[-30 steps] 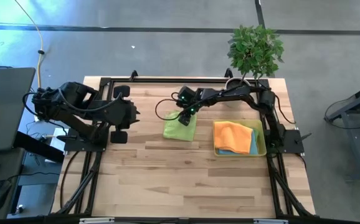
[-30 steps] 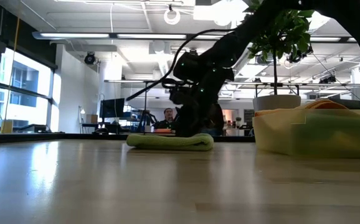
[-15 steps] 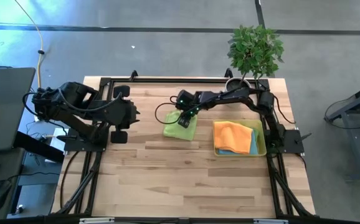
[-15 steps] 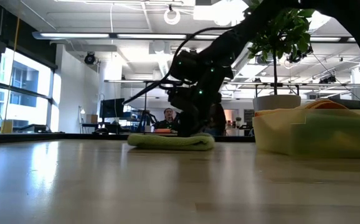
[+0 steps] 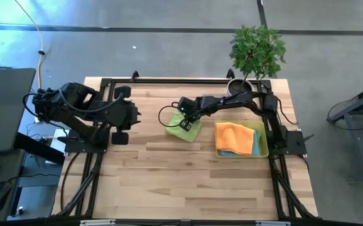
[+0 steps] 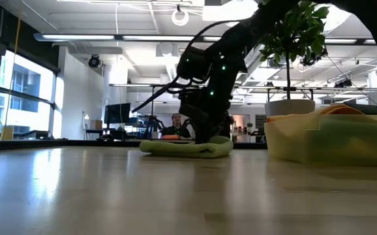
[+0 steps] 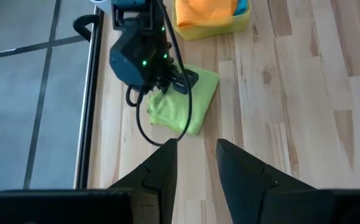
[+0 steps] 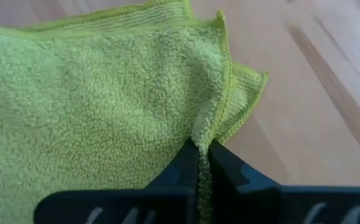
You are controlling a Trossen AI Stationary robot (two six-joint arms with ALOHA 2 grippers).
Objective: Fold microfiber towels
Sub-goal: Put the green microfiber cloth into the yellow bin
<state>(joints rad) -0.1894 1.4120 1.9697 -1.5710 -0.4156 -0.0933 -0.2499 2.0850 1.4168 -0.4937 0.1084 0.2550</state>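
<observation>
A folded lime green towel lies flat on the wooden table, left of a yellow bin. The bin holds an orange towel on top of a blue one. My right gripper reaches in from the far right and is shut on the green towel, which also shows in the low view. My left gripper hangs open above the table's left side, well away from the towel. My right gripper pinches the green towel's top layer at its hemmed edge, a little way from a corner, between its two fingers. The fingers slant down from the far right. The pinched edge stands up in a small ridge, and the other layers lie flat on the table.
A white pot with a green plant stands at the table's far right corner. Black frame rails run along the far and side edges. Bare wood stretches toward the near edge.
My right gripper has turned and tipped over the green towel, moved a little toward the near edge, and shut on the towel's edge. The towel has slid slightly toward the table's right.
</observation>
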